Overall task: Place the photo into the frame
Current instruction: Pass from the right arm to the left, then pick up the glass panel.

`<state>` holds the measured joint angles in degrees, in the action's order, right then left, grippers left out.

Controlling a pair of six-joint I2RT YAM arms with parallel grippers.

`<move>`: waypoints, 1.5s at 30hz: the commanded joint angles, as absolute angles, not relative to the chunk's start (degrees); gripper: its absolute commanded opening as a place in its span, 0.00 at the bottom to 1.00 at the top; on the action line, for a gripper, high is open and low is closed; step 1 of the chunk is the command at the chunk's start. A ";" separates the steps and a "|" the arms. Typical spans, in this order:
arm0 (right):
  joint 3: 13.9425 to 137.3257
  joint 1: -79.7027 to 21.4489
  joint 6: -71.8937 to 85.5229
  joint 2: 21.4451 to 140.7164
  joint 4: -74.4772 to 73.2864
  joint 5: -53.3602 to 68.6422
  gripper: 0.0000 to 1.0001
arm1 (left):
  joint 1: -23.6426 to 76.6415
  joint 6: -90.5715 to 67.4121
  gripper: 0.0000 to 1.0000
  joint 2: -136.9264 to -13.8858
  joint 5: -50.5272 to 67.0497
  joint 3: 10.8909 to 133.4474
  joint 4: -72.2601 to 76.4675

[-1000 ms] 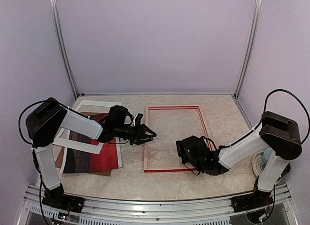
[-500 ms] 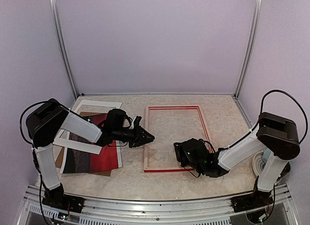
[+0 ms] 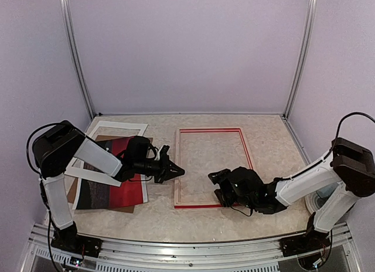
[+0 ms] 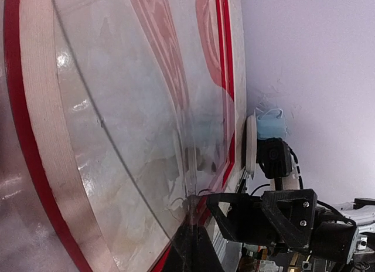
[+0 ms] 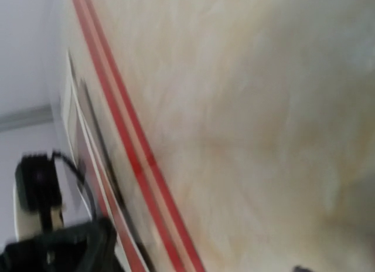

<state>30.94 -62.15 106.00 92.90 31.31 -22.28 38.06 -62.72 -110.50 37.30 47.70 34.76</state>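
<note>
Lying flat: frame (image 3: 210,130) centre, photo (image 3: 129,193) left; left pincer (image 3: 177,171) closed.

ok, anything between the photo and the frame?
Yes. The white mat border lies across the photo, under the left arm. A clear sheet seems to fill the frame, with the left end effector at its left rail and the right end effector over its near right corner.

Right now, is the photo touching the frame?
Apart. The top view shows the photo lying left of the frame, with a strip of bare table between the photo's right edge and the frame's left rail.
</note>
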 commanded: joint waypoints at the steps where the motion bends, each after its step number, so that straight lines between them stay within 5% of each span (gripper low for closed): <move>1: 31.37 -62.75 96.60 85.12 16.67 -15.66 0.80 | 37.47 -62.43 0.00 -111.54 38.48 47.51 37.16; 11: 32.45 -61.30 74.63 65.47 -3.65 -16.72 0.88 | 36.68 -63.37 0.00 -112.75 40.05 47.72 38.19; 17: 39.96 -50.16 54.66 60.27 -12.79 -12.86 0.96 | 35.82 -63.18 0.00 -113.52 42.57 48.16 38.12; 22: 50.46 -36.87 40.63 72.77 -19.12 1.68 0.96 | 35.18 -62.71 0.00 -114.10 44.01 48.53 37.85; 27: 66.98 -34.70 27.34 90.43 -27.66 3.67 0.99 | 35.16 -61.94 0.00 -114.69 44.49 49.23 36.97; 45: 92.91 -18.02 18.16 120.54 -25.96 23.72 0.94 | 35.07 -58.57 0.00 -114.68 45.50 49.60 33.95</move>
<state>88.03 -20.51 20.93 116.36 -24.25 18.33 35.31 -60.58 -114.28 43.75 48.27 34.59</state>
